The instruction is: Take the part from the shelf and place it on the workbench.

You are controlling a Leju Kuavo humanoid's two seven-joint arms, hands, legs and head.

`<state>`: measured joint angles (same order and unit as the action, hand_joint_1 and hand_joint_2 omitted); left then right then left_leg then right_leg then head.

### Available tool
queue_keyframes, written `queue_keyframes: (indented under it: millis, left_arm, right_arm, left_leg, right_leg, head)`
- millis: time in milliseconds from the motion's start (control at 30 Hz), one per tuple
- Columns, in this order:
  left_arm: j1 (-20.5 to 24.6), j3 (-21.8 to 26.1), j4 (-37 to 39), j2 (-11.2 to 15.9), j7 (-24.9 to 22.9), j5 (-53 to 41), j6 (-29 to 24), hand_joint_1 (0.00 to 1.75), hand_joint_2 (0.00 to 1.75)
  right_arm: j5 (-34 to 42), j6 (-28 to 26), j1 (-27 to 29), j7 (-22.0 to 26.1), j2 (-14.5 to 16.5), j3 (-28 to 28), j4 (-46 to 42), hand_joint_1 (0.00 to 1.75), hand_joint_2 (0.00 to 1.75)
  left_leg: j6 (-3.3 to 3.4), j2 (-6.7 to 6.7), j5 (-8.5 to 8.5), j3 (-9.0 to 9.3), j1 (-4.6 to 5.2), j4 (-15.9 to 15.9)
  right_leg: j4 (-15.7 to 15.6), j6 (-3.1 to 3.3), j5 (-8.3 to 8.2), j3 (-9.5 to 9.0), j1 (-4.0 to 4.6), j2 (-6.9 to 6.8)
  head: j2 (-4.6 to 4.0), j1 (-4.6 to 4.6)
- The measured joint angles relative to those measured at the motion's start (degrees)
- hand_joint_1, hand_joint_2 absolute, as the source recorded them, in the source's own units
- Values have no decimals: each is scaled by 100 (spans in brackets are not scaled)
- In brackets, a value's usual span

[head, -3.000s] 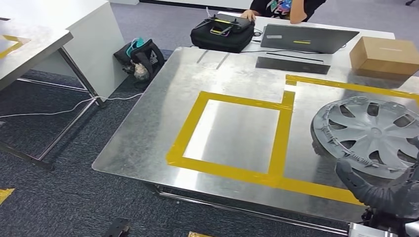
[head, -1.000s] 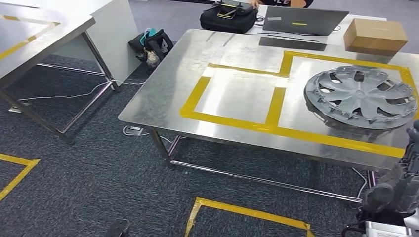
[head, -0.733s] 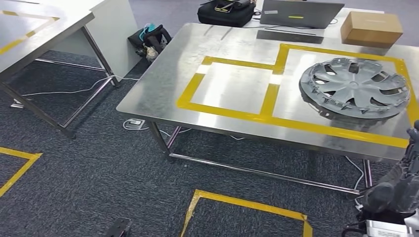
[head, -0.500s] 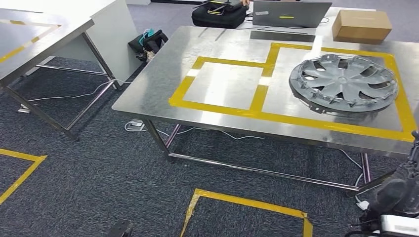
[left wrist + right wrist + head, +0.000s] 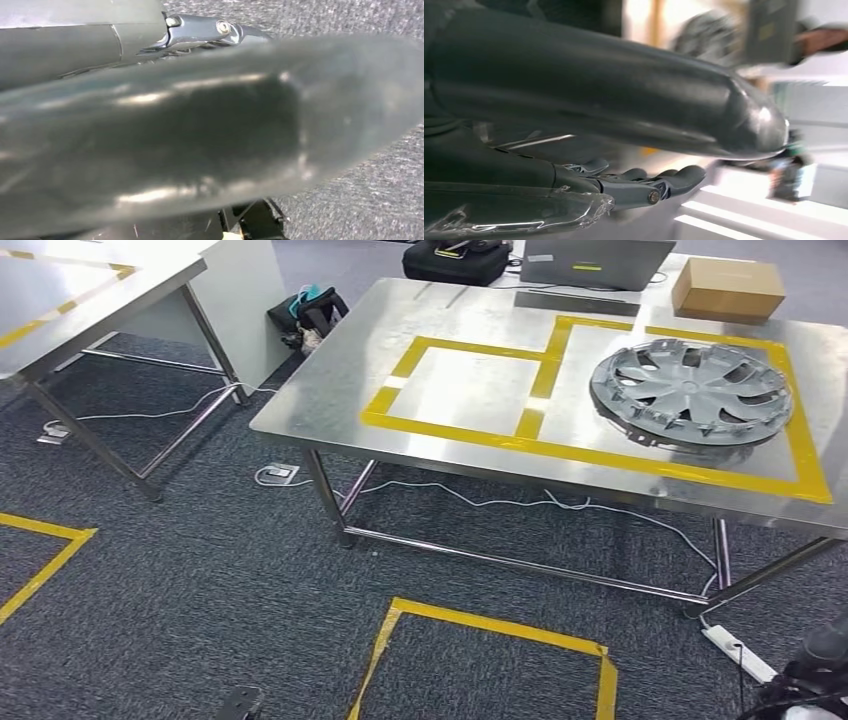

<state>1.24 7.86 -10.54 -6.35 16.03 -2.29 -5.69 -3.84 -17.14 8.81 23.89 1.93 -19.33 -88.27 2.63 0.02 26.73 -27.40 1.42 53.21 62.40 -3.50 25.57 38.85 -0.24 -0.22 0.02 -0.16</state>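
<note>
Grey hubcap [image 5: 690, 392] lies flat on steel workbench [image 5: 330, 390] inside yellow tape box [image 5: 800, 445]; right hand [image 5: 589, 150] empty, fingers stretched out; left hand [image 5: 200, 145] blurred, grip unclear

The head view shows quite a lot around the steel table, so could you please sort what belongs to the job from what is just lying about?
Belongs to the job:
- wheel cover, lying inside the larger yellow-taped box
- steel workbench
- right hand, holding nothing

Just lying about:
- cardboard box
- laptop
- black bag
- backpack on the floor
- power strip
</note>
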Motion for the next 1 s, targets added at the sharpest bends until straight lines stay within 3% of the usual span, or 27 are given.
queue_keyframes:
  millis: [67,100,133,167,233,267,300,400,433,500,567,633,667,700,800,833,900,967,1000]
  left_arm:
    - [-10,49,0,-14,-3,-47,-4,0,0]
    - [-19,68,0,-18,-5,-59,-5,0,0]
    - [-28,84,0,-20,-7,-68,-5,0,0]
    - [-35,98,0,-22,-8,-72,-6,0,0]
    - [-39,124,0,-28,-11,-74,-6,0,0]
    - [-35,138,0,-31,-15,-77,-6,0,0]
    - [-28,152,0,-33,-20,-80,-6,0,0]
    - [-31,190,0,-33,-52,-105,-4,0,0]
    - [-39,195,0,-32,-68,-117,-4,0,0]
    - [-39,198,0,-31,-96,-136,-4,0,0]
    - [-24,201,0,-32,-109,-148,-5,0,0]
    - [-25,201,0,-32,-113,-175,-11,0,0]
    - [-27,201,0,-32,-112,-191,-19,0,0]
    - [-29,200,0,-30,-109,-211,-29,0,0]
    - [-24,199,0,-19,-92,-255,-51,0,0]
    - [-21,198,0,-16,-87,-261,-56,0,0]
    - [-17,197,0,-12,-82,-269,-66,0,0]
    - [-11,198,0,-6,-82,-275,-75,0,0]
    - [-12,198,0,-2,-82,-275,-79,0,0]
  right_arm:
    - [-27,61,-178,25,28,-458,909,0,0]
    - [-67,98,-273,94,34,-715,1434,0,0]
    - [-115,134,-361,197,37,-976,1969,0,0]
    - [-169,163,-443,313,35,-1241,2507,0,0]
    - [-270,192,-610,387,13,-1683,3458,0,0]
    - [-330,189,-693,295,-8,-1863,3904,0,0]
    - [-393,178,-760,145,-29,-2017,4324,0,0]
    - [-603,116,-822,-623,-44,-2379,5489,0,0]
    - [-667,95,-830,-942,-31,-2452,5804,0,0]
    - [-771,60,-856,-1452,30,-2531,6277,0,0]
    - [-823,41,-872,-1694,94,-2583,6611,0,0]
    - [-831,50,-884,-1759,137,-2638,6855,0,0]
    - [-832,66,-893,-1763,148,-2663,6937,0,0]
    - [-835,86,-907,-1756,154,-2686,7004,0,0]
    - [-860,151,-970,-1711,155,-2725,7117,0,0]
    - [-873,168,-986,-1693,155,-2735,7136,0,0]
    - [-896,190,-986,-1658,153,-2758,7171,0,0]
    - [-910,198,-969,-1640,154,-2778,7211,0,0]
    - [-917,200,-973,-1636,154,-2787,7228,0,0]
  left_leg:
    - [27,-3,-91,-111,3,8]
    - [25,-4,-132,-167,4,15]
    - [22,-5,-168,-221,4,26]
    - [13,-7,-197,-269,3,41]
    - [-23,-6,-235,-349,10,92]
    - [-47,-2,-245,-382,19,126]
    - [-72,0,-256,-406,28,154]
    - [-142,-5,-275,-442,22,200]
    - [-177,-9,-220,-473,17,260]
    - [-263,-14,100,-652,-3,675]
    - [-333,-12,537,-956,-44,1432]
    - [-358,-12,679,-1096,-79,1857]
    - [-356,-15,592,-1022,-90,1769]
    - [-345,-38,430,-845,-99,1478]
    - [-297,-317,41,-227,-128,381]
    - [-281,-377,20,-154,-129,228]
    - [-228,-315,5,-164,-121,191]
    - [-148,-201,-34,-184,-123,179]
    - [-110,-134,-53,-197,-126,169]
  right_leg:
    - [742,-53,456,226,-9,3]
    - [980,-68,570,261,-10,3]
    - [1008,-78,579,190,-11,2]
    - [810,-84,501,-2,-13,1]
    - [-5,-89,293,-580,-21,-3]
    - [-350,-58,232,-798,-20,6]
    - [-557,-17,217,-917,-14,13]
    - [-615,130,187,-933,7,12]
    - [-615,172,162,-927,0,7]
    - [-620,250,99,-888,-25,9]
    - [-617,276,50,-817,-28,40]
    - [-615,264,7,-755,-30,93]
    - [-615,253,-16,-729,-31,129]
    - [-615,237,-40,-706,-35,177]
    - [-589,161,-113,-625,-28,346]
    - [-580,127,-139,-591,-26,400]
    - [-581,55,-190,-516,-40,489]
    - [-434,3,-86,-406,-47,375]
    - [-190,-15,75,-287,-45,270]
  head:
    - [0,17]
    - [0,17]
    - [0,20]
    - [0,20]
    - [0,20]
    - [0,14]
    - [0,9]
    - [0,8]
    - [0,3]
    - [0,-20]
    - [0,-34]
    - [0,-34]
    - [0,-35]
    - [0,-35]
    - [0,-36]
    - [0,-39]
    - [0,-39]
    - [0,-18]
    - [0,2]
